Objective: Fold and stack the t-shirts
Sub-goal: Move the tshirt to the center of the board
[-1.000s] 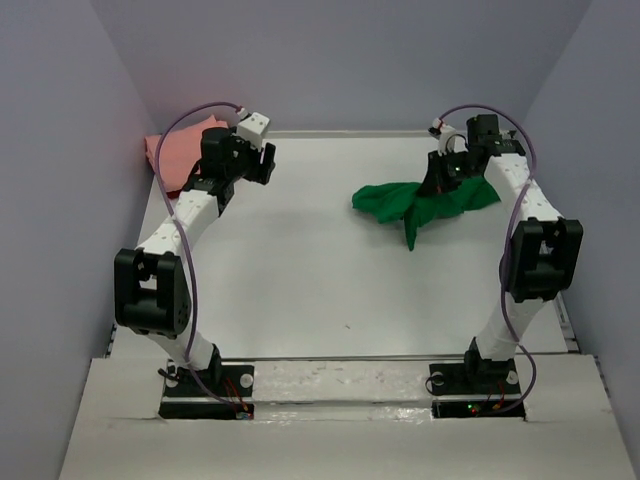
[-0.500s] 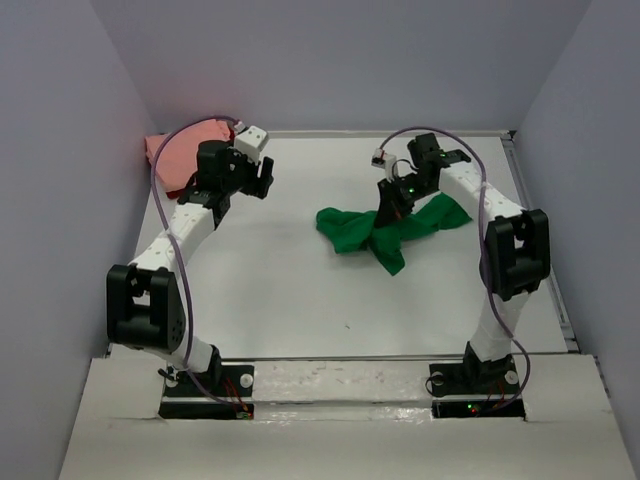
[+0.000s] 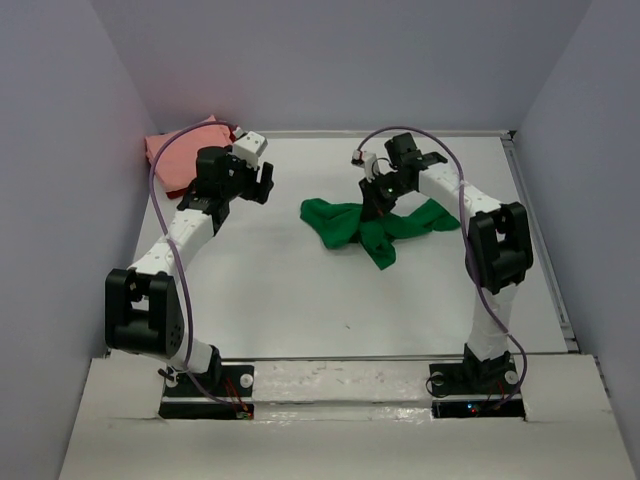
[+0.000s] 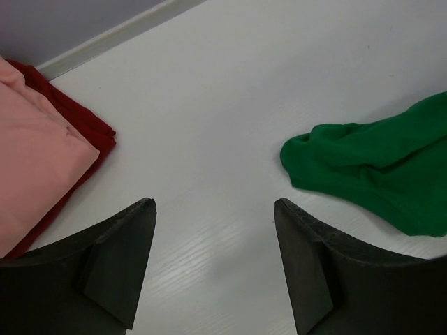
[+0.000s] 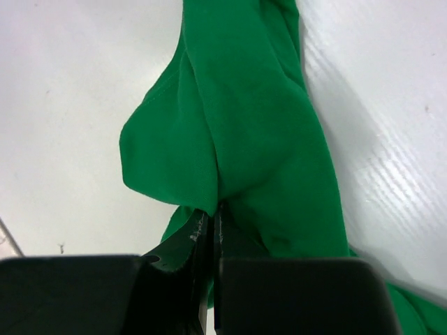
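Green t-shirt [image 3: 340,222]: crumpled mid-table, nearer the far edge; long axis laid left-right, one lobe pointed nearward.
Right gripper [image 5: 213,227]: clamped on its fold.
Left gripper [image 4: 213,206]: spread wide, nothing held.
Pink t-shirt [image 3: 172,155]: folded upon dark red t-shirt [image 4: 87,120], far-left corner.

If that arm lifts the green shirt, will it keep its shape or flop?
Probably flop: the green t-shirt lies crumpled in soft folds, so it would likely hang limp from wherever the right gripper pinches it. It seems light: the cloth looks thin, and it is gripped by one small fold. Pushed, it would likely bunch up rather than slide whole.
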